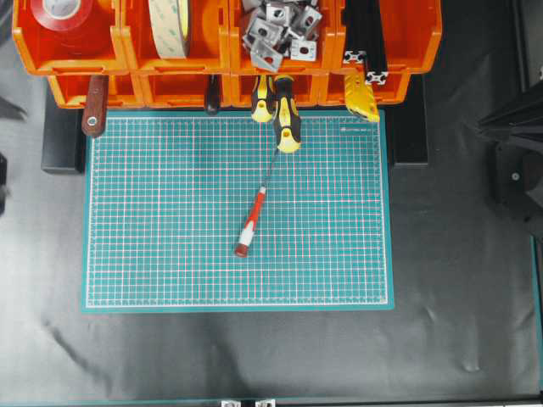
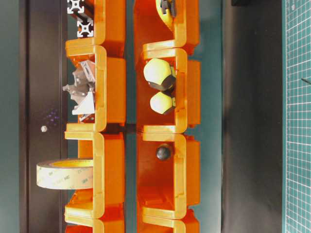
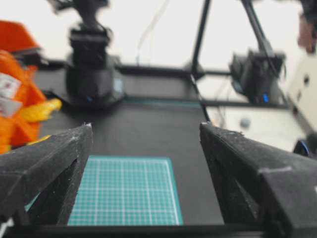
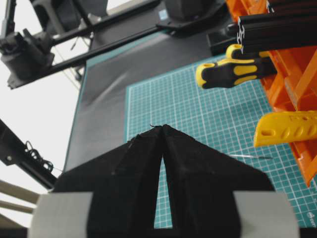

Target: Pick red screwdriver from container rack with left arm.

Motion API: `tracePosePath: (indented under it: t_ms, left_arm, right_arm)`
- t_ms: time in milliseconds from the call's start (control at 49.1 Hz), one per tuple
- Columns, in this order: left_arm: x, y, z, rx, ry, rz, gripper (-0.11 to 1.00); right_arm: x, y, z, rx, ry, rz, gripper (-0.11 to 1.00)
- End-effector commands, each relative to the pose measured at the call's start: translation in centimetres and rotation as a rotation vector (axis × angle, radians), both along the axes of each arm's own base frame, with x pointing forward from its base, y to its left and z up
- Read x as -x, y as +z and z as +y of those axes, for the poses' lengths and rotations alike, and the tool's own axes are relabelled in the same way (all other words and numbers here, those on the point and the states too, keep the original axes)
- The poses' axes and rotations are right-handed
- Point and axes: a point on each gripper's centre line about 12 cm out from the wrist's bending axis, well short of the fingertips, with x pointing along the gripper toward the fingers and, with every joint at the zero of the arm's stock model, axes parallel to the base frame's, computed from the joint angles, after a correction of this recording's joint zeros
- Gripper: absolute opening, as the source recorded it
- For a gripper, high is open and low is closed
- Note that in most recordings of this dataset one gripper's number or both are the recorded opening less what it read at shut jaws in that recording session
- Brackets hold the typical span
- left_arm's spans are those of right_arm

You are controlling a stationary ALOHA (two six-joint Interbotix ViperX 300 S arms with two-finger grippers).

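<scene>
Screwdriver [image 1: 253, 217]: I saw it lying slantwise mid-frame on the gridded green mat [image 1: 170, 254], slim, red-handled.
Rack [image 1: 225, 51]: glossy orange plastic bins, frame top.
Left gripper [image 3: 146, 144]: jaws spread, empty.
Right gripper [image 4: 162, 130]: matte black tips pressed together, empty.

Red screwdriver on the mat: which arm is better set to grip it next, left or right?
Left, probably. The left gripper stands open away from the green mat; the right gripper is shut. The red screwdriver lies free on the mat, neither arm near it overhead.

I can read only "3M" printed on the outside of the tape roll [image 2: 64, 174]; the cutting mat's [image 1: 237, 212] print is too small.
</scene>
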Motion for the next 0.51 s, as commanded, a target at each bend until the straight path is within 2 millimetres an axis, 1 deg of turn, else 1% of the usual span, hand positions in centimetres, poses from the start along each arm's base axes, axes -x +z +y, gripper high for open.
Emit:
tracePosePath:
  t_ms: [0, 61, 142, 326, 488]
  left_arm:
    - [0.0, -0.9, 0.5, -0.005, 0.024, 0.013, 0.85]
    - [-0.2, -2.3, 0.8, -0.018, 0.039, 0.045, 0.85]
    - [-0.3, -3.3, 1.0, -0.027, 0.045, 0.059, 0.84]
    - [-0.1, -2.8, 2.0, -0.015, 0.073, 0.012, 0.84]
    - [-0.6, -3.1, 2.7, -0.013, 0.09, -0.006, 0.84]
  right_arm:
    - [-0.1, 1.5, 0.0, 0.003, -0.001, -0.043, 0.01]
    - [-0.1, 1.5, 0.0, 0.003, -0.003, -0.045, 0.01]
    - [-0.2, 1.5, 0.0, 0.001, -0.001, -0.049, 0.01]
    - [-0.2, 1.6, 0.0, 0.001, -0.002, -0.057, 0.01]
    - [-0.3, 1.6, 0.0, 0.0, -0.002, -0.063, 0.01]
